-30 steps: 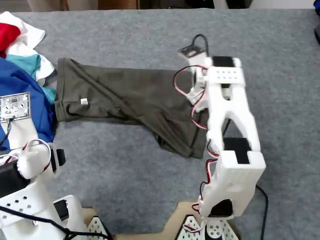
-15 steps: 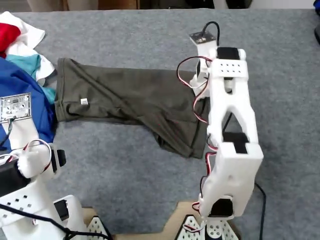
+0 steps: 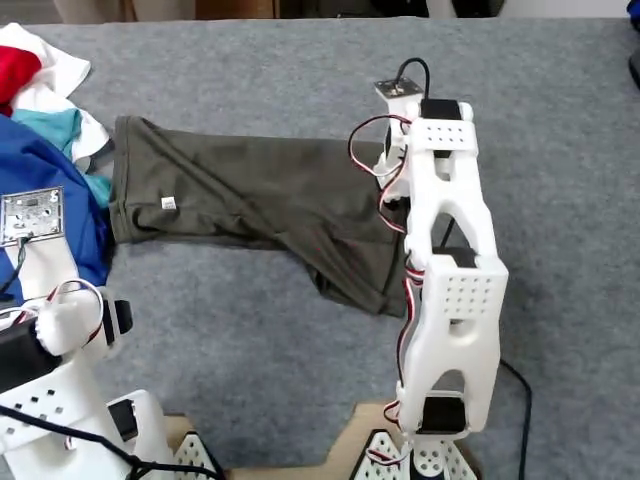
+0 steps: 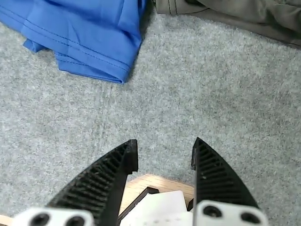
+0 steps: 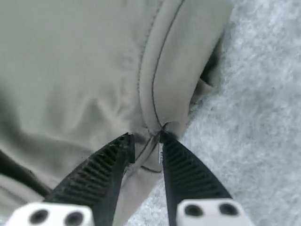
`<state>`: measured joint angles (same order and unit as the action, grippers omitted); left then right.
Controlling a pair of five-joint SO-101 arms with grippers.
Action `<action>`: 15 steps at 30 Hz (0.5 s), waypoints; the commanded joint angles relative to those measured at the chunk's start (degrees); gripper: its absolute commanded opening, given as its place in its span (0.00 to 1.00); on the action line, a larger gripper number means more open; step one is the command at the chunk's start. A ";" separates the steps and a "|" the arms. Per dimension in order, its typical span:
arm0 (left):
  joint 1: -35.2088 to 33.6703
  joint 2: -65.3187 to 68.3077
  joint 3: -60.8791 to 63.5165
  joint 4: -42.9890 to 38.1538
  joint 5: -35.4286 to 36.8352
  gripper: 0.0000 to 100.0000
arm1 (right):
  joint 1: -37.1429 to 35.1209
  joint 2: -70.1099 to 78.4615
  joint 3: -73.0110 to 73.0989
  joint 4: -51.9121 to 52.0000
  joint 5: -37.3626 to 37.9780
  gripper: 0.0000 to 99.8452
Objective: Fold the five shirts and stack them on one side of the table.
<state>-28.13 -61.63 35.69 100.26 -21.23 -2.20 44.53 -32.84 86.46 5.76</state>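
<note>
My right gripper (image 5: 145,141) is part open at the hem of the olive shirt (image 3: 250,200). Its two black toothed fingers (image 5: 113,160) are drawn close, with a gap between them over the stitched edge. My left gripper (image 4: 164,150) hangs spread wide above the gray surface (image 3: 250,60), with nothing in it.

The olive shirt is the biggest thing laid out. It is a long band across the middle of the surface, doubled over on itself, with diagonal creases. A bunched flap sags toward my side near its right end. Up close the cloth is smooth and dull green, and the hem is rolled and double-stitched.

At the far left lies a loose heap. A blue shirt (image 3: 40,190) is the largest piece, and its edge lies just beside the olive shirt's left end. Behind it are a white shirt (image 3: 50,70), a teal shirt (image 3: 55,125) and a scrap of red shirt (image 3: 15,70). My right arm (image 3: 450,280) stretches over the olive shirt's right end and hides that edge from above. A small white label (image 3: 168,203) shows near the shirt's left end.

The shirt's right hem lies under my right gripper, and the rest runs away from it to the left. My left gripper is near the shirt's left corner but apart from it, and a folded corner of the blue shirt lies beyond its fingertips.
</note>
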 commanded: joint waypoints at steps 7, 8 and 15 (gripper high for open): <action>-0.70 -0.40 -0.18 0.44 -0.18 0.20 | 1.80 3.91 -8.75 0.70 0.09 0.08; -0.70 -0.40 -0.18 0.44 -0.18 0.20 | 1.80 4.00 -9.54 1.23 0.18 0.06; -0.70 -0.40 -0.18 0.44 -0.18 0.20 | 2.59 4.26 -15.16 2.64 0.18 0.02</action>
<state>-28.13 -61.63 35.69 100.26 -21.23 -0.97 49.01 -43.82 88.66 5.93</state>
